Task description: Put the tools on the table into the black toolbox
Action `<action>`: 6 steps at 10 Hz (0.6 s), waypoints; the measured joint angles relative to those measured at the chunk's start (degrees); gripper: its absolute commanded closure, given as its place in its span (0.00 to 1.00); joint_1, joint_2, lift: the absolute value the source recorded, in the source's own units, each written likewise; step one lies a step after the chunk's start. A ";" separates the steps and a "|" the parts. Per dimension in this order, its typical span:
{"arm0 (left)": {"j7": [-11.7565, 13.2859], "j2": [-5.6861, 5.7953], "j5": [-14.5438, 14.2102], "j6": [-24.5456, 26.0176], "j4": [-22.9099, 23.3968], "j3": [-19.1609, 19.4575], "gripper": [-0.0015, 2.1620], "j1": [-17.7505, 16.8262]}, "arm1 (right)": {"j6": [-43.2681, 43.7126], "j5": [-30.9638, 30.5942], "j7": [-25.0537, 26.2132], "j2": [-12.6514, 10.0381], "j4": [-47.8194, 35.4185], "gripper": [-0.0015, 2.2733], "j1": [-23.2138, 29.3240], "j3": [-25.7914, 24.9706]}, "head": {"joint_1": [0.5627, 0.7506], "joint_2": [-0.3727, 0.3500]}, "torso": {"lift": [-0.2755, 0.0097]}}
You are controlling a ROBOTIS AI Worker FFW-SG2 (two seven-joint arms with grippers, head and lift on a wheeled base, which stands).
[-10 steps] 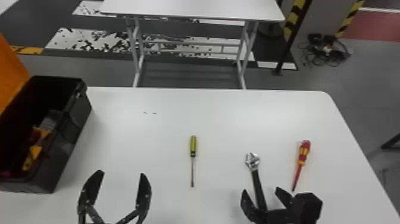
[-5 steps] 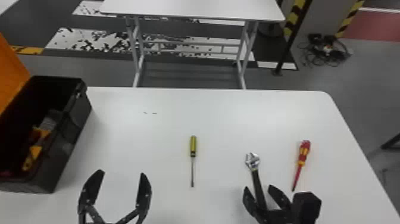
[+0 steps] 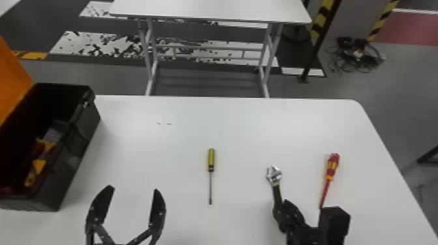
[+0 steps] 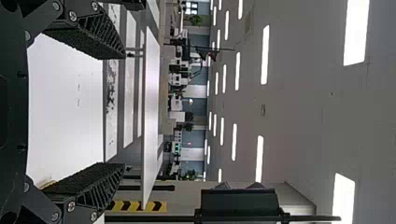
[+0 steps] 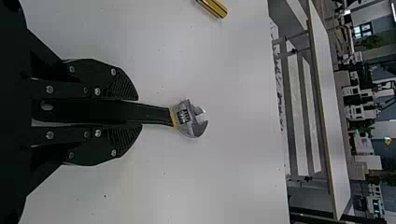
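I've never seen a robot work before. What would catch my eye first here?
Probably the orange lid at the far left, raised beside the open black toolbox on the white table. Next, perhaps, the right gripper at the table's near side, its fingers closed on the black handle of a wrench. Then the red and yellow screwdriver, bright against the white to the wrench's right.

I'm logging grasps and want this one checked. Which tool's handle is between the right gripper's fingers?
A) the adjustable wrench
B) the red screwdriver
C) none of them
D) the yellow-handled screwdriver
A: the black handle of the adjustable wrench runs between the fingers of the right gripper, its metal head beyond the tips.
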State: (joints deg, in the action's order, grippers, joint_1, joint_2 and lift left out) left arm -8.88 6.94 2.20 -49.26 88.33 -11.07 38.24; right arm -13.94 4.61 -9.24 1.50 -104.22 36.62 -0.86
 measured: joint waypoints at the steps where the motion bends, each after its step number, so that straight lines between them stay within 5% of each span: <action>1: 0.00 0.00 0.02 0.00 0.12 0.00 0.09 0.05 | -0.30 -0.43 0.21 0.00 -0.22 0.99 -0.02 -0.01 | 0.70 0.43 | 0.70; 6: 0.43 0.00 -0.13 0.55 2.50 -0.09 0.09 0.39 | 4.20 -1.54 -0.01 -0.01 -3.96 0.99 1.43 0.25 | 0.70 0.43 | 0.70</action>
State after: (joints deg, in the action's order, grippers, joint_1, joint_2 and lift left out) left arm -8.45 6.95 2.07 -48.70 90.83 -11.16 38.63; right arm -9.74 3.07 -9.25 1.49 -108.18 38.05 -0.61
